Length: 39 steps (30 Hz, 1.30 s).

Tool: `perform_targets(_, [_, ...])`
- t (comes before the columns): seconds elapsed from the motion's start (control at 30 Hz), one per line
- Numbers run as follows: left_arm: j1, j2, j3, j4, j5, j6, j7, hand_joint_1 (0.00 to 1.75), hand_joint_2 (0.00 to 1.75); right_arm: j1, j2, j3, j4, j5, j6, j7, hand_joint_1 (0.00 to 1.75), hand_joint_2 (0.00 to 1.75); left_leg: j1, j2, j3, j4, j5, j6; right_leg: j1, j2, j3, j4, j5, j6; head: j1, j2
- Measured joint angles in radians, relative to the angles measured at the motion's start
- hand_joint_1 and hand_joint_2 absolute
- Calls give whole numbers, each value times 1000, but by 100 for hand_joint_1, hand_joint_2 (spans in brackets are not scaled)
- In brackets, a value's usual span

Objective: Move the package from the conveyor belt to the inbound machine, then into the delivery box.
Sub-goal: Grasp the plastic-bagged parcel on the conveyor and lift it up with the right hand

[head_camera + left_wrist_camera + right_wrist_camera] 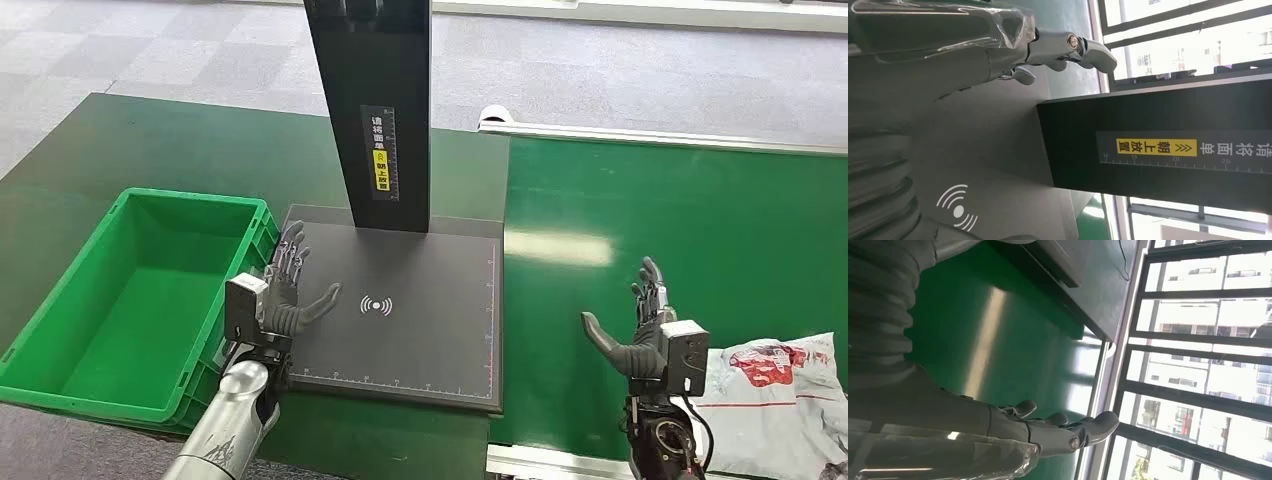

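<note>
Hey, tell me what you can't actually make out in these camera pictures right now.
- White plastic package with red print: head view, cut off by the right and bottom edges; its label is too small to read.
- Black upright column of the inbound machine: top cut off by the frame in head view.
- Green plastic delivery box: part of the right side hidden behind the left hand and arm.
- Right hand: palm side faces away.

One package [775, 400], one green crate [130, 300], two hands.
</note>
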Motion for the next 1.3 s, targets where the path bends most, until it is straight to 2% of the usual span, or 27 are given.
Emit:
perform_targets(0.13, [1, 2, 1, -1, 4, -9, 0, 0, 175, 20, -13, -33, -28, -11, 11, 37, 0, 175, 0, -1, 0, 0, 0, 0, 0, -1, 0, 0, 0, 0, 0, 0])
perform_targets(0.3, [21, 6, 17, -17, -8, -9, 0, 0, 175, 64, -46, -107, -92, 114, -61, 90, 0, 175, 0, 0, -1, 0, 0, 0, 0, 0, 0, 0, 0, 0, 0, 0])
perform_targets(0.4, [29, 8, 25, -24, -22, -15, 0, 0, 175, 75, -53, -147, -119, 261, -141, 158, 0, 175, 0, 0, -1, 0, 0, 0, 0, 0, 0, 0, 0, 0, 0, 0])
perform_targets(0.5, [36, 11, 30, -25, -36, -21, 0, 0, 175, 84, -56, -190, -137, 483, -184, 306, 0, 175, 0, 0, -1, 0, 0, 0, 0, -1, 0, 0, 0, 0, 0, 0])
perform_targets(0.67, [56, 11, 43, -37, -41, -21, 0, 0, 175, 118, -66, -273, -164, 714, -120, 549, 0, 175, 0, -1, -1, 0, 0, 0, 0, -1, 0, 0, 0, 0, 0, 0])
perform_targets(0.77, [64, 7, 47, -42, -38, -20, 0, 0, 175, 134, -73, -313, -166, 826, -95, 651, 0, 175, 0, 0, -1, 0, -1, 0, 0, -1, -1, 0, 0, 0, 0, 0])
perform_targets(1.2, [75, -10, 69, -42, -17, -29, 0, 0, 175, 165, -71, -355, -173, 996, 77, 812, 1, 175, 0, 0, -1, 0, -1, 0, 0, 0, 0, 0, 0, 0, 0, 0])
perform_targets(1.23, [75, -11, 70, -42, -17, -29, 0, 0, 175, 165, -72, -355, -172, 999, 92, 814, 23, 175, 0, 0, -1, 0, -1, 0, 0, 0, 0, 0, 0, 0, 0, 0])
perform_targets(1.3, [74, -12, 74, -42, -16, -27, 0, 0, 175, 161, -73, -355, -166, 991, 141, 792, 110, 175, 0, 0, -1, 0, -1, 0, 0, 0, 0, 0, 0, 0, 0, 0])
